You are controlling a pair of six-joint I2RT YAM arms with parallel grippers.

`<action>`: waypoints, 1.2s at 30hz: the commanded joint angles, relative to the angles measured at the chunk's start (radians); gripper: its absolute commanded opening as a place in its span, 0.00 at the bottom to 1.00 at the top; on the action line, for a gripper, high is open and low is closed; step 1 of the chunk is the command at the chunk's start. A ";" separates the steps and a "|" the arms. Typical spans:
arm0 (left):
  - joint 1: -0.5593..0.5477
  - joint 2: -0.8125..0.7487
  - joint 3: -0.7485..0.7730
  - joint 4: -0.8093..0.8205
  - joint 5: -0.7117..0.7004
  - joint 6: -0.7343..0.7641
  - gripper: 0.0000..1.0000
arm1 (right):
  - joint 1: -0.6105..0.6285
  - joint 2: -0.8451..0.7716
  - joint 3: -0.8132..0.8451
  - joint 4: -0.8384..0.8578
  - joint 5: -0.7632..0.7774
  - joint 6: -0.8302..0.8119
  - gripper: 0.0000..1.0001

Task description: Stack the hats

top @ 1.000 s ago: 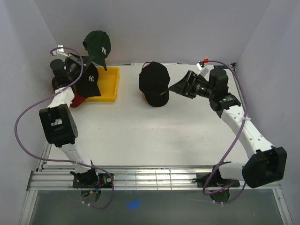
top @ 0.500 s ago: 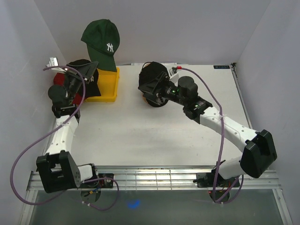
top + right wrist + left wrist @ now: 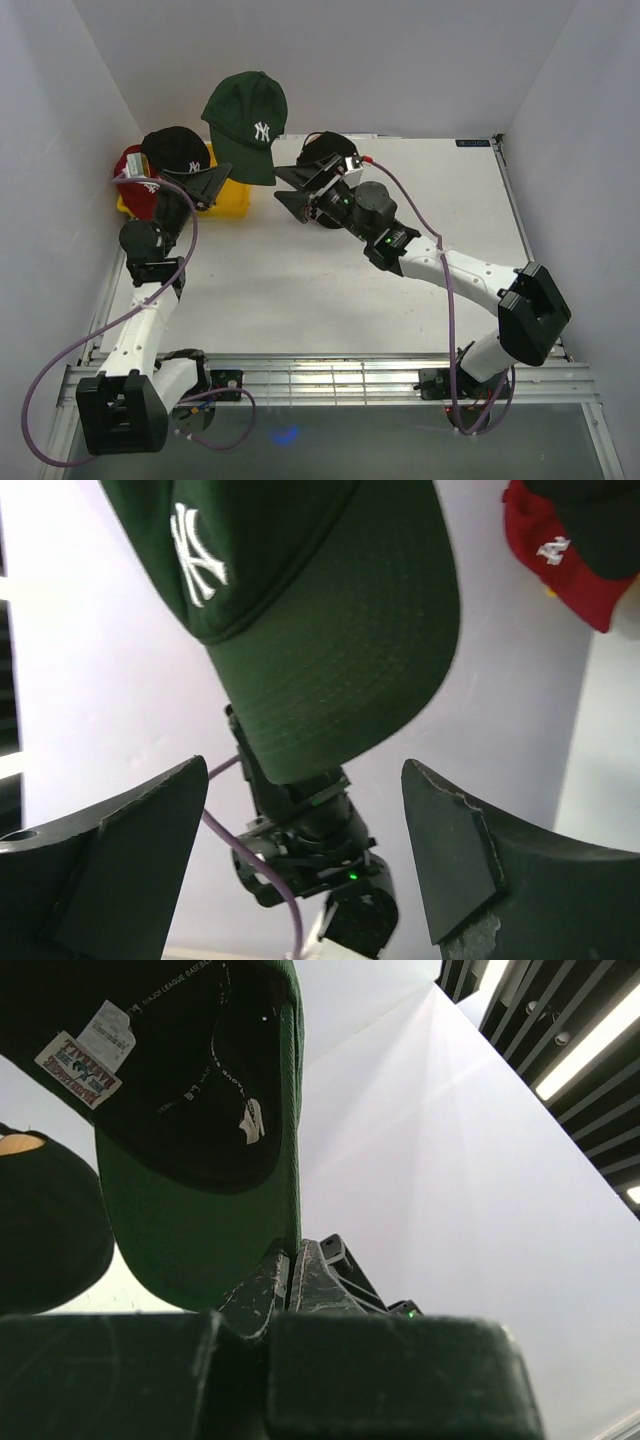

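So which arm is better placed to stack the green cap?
Left. The left gripper is shut on the green cap's brim, holding it aloft; the right gripper is open and empty beside it.

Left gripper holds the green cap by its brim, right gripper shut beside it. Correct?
No: the right gripper is open, not shut; the right wrist view shows its fingers spread wide. The left gripper does hold the green cap by its brim.
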 commanded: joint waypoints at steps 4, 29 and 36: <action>-0.016 -0.040 -0.008 0.052 -0.021 -0.005 0.00 | 0.041 0.065 0.056 0.157 0.095 0.110 0.84; -0.077 -0.117 -0.155 0.099 -0.031 -0.032 0.00 | 0.081 0.152 0.019 0.430 0.309 0.151 0.63; -0.077 -0.143 -0.189 0.075 -0.021 -0.012 0.00 | 0.081 0.141 0.050 0.427 0.300 0.110 0.50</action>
